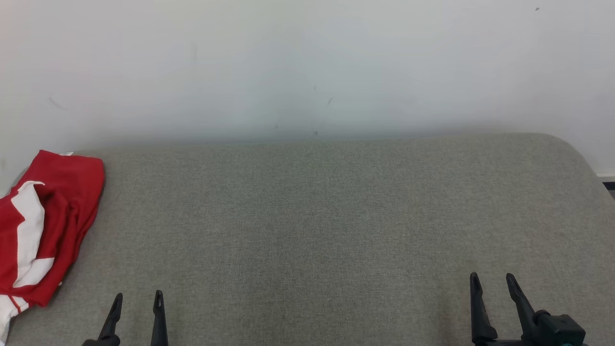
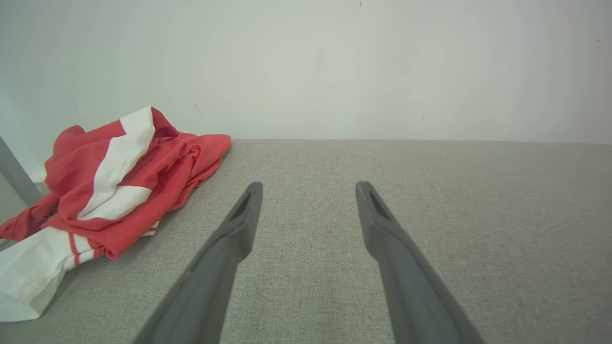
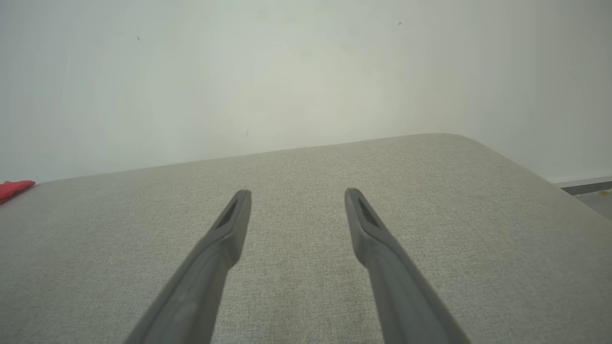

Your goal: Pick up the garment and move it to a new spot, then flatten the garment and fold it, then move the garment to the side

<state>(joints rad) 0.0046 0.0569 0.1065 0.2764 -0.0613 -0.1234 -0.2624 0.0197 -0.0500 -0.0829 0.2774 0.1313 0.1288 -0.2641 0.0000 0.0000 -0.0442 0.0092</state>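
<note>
The garment (image 1: 43, 226) is a red cloth with white stripes, lying crumpled at the far left edge of the grey padded surface (image 1: 312, 216). In the left wrist view the garment (image 2: 114, 186) sits left of my fingers, apart from them. My left gripper (image 1: 138, 298) stands open at the lower left, just right of the garment's near end, nothing between its fingers. My right gripper (image 1: 492, 279) is open at the lower right, far from the cloth. In the right wrist view a red tip of the garment (image 3: 16, 187) shows at the far left edge.
A pale wall (image 1: 307, 67) rises directly behind the padded surface. The surface's right end is rounded (image 1: 571, 149), with a strip of floor and skirting beyond it (image 3: 588, 186). A grey upright edge (image 2: 14, 177) stands behind the garment at the left.
</note>
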